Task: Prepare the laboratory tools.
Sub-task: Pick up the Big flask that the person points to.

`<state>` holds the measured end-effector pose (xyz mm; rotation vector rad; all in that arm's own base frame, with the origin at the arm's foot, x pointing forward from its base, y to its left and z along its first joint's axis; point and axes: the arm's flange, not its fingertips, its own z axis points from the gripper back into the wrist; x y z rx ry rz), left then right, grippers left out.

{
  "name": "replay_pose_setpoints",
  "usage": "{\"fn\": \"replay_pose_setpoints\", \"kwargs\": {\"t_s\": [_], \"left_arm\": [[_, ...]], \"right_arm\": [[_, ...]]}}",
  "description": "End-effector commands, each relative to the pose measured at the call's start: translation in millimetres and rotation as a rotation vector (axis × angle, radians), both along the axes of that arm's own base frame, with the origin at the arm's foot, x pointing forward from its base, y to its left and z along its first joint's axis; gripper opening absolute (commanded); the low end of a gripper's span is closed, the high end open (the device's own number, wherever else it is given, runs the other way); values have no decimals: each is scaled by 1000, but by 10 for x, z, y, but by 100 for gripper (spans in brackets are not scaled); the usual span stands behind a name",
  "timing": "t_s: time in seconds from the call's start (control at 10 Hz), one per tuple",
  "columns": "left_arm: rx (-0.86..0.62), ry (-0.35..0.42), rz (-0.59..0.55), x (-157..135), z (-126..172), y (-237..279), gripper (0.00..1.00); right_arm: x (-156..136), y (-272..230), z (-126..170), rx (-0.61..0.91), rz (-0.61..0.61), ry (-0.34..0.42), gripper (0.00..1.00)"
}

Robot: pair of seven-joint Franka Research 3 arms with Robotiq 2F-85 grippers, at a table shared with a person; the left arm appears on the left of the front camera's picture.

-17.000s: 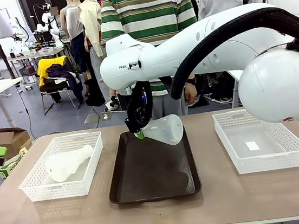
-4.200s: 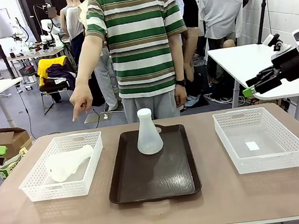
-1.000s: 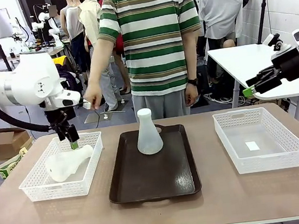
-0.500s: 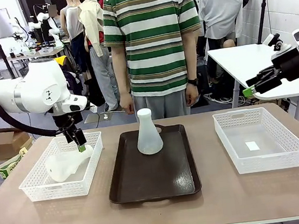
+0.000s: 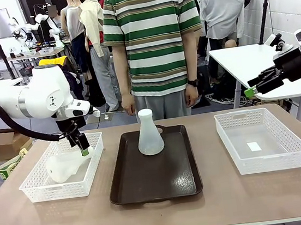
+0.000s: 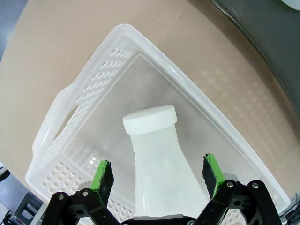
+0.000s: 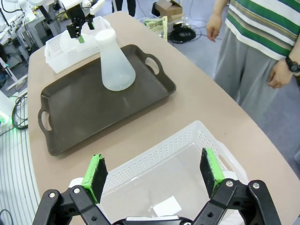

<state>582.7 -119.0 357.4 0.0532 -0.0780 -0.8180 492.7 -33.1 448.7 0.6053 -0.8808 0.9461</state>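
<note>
One frosted flask (image 5: 149, 133) stands upright on the dark brown tray (image 5: 154, 183). A second flask (image 5: 66, 164) lies on its side in the left white basket (image 5: 39, 192). My left gripper (image 5: 82, 145) hangs open just above that lying flask's neck. In the left wrist view the capped neck (image 6: 150, 122) runs between the two green pads (image 6: 102, 176), and the gripper (image 6: 157, 166) is not closed on it. My right gripper (image 5: 252, 90) is held high at the far right, open; in its wrist view (image 7: 152, 176) it hovers over the right basket (image 7: 197, 136), with the upright flask (image 7: 115, 63) farther off.
A person in a striped shirt (image 5: 149, 36) stands at the far edge behind the tray, both hands down. The right basket (image 5: 263, 156) holds only a small white label. Bare tabletop (image 5: 163, 215) runs along the near edge.
My left gripper has moved right and down to the lying flask's neck. The person's outstretched hand has dropped to the side. The right arm has moved up and away from the tray.
</note>
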Motion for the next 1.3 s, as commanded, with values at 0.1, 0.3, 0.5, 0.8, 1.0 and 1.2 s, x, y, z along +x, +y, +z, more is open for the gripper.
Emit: {"fn": "replay_pose_setpoints", "kwargs": {"t_s": [0.1,0.3,0.5,0.8,1.0,1.2], "left_arm": [[-43,9,-31,67,-89,26,100],[-63,21,-39,112,-151,23,100],[-68,31,-49,121,-174,-5,100],[-37,34,-56,150,-219,-70,100],[-36,30,-56,157,-215,-93,100],[-35,26,-59,171,-221,-99,100]], "right_arm": [[6,6,-7,-5,-6,-1,100],[6,6,-7,-5,-6,-1,100],[6,6,-7,-5,-6,-1,100],[6,6,-7,-5,-6,-1,100],[6,6,-7,-5,-6,-1,100],[6,6,-7,-5,-6,-1,100]]}}
